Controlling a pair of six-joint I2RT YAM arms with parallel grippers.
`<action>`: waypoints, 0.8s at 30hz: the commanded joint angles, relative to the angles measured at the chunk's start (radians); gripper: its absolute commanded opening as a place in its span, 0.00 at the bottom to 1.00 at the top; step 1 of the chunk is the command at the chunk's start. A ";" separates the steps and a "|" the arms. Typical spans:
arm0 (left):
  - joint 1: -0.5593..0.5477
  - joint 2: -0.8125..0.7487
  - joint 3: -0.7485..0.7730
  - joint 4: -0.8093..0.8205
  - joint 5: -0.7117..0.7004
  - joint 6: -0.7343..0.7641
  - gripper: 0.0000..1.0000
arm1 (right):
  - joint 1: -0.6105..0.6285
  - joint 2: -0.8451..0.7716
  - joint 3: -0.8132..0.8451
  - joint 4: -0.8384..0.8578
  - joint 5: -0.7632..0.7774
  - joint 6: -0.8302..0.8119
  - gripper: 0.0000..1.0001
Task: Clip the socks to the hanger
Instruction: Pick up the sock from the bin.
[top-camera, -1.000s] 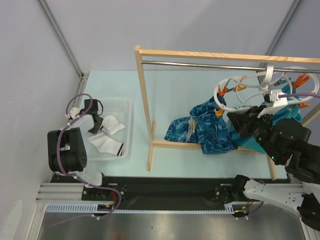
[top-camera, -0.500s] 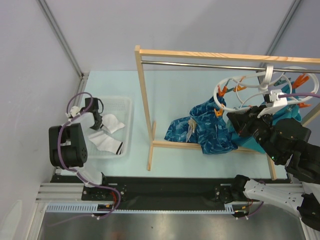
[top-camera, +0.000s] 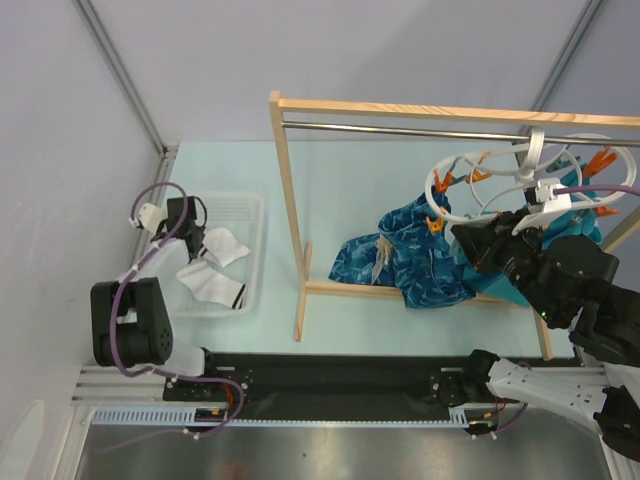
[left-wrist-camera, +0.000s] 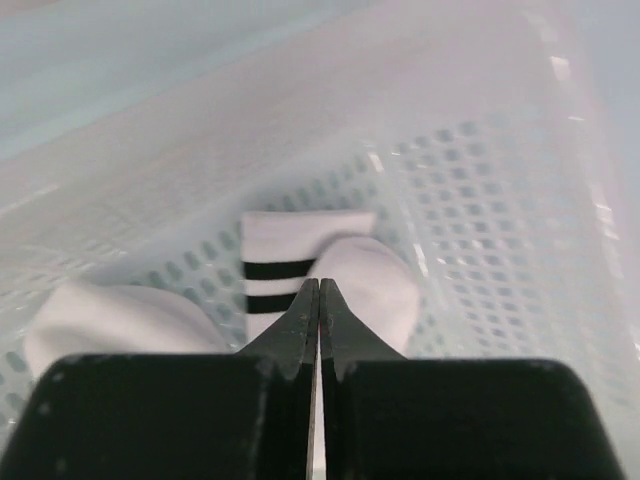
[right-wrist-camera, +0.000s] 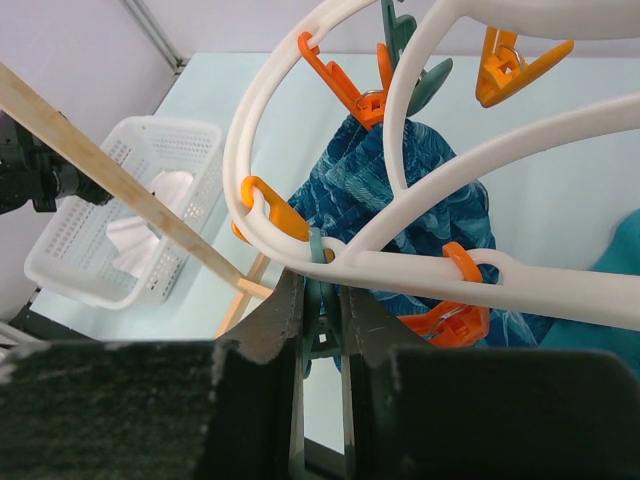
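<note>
Step in hand, as you may judge it: pick-up of a first sock, with a clip held ready at the right. No sock is clipped yet.

- Socks (top-camera: 210, 280): two, white, black-striped at the cuff, lying in the perforated basket (top-camera: 252, 215) at the left of the desk (top-camera: 350, 190).
- Left end effector (left-wrist-camera: 318, 298): down in the basket, fingers closed to a hairline, tips above the socks. You cannot tell whether any cloth is pinched.
- Hanger (right-wrist-camera: 390, 268): white double ring with orange clips, hung on the wooden rack (top-camera: 287, 200) at the right, well apart from the basket.
- Right end effector (right-wrist-camera: 320, 310): nearly closed, fingers pressed on either side of a teal clip (right-wrist-camera: 317, 248) under the ring.
- Next move: you need a confirmed pinch, a lift clear of the basket wall, then a carry right to the held clip.
</note>
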 joint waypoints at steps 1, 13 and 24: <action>-0.053 -0.078 -0.004 0.077 -0.037 0.071 0.00 | 0.001 0.015 0.004 0.008 -0.023 0.008 0.00; -0.044 0.058 0.050 -0.024 -0.089 -0.079 0.65 | 0.001 0.001 0.009 0.002 -0.028 0.007 0.00; -0.043 0.143 0.116 -0.162 -0.132 -0.275 0.60 | 0.001 0.006 0.021 -0.006 -0.025 -0.001 0.00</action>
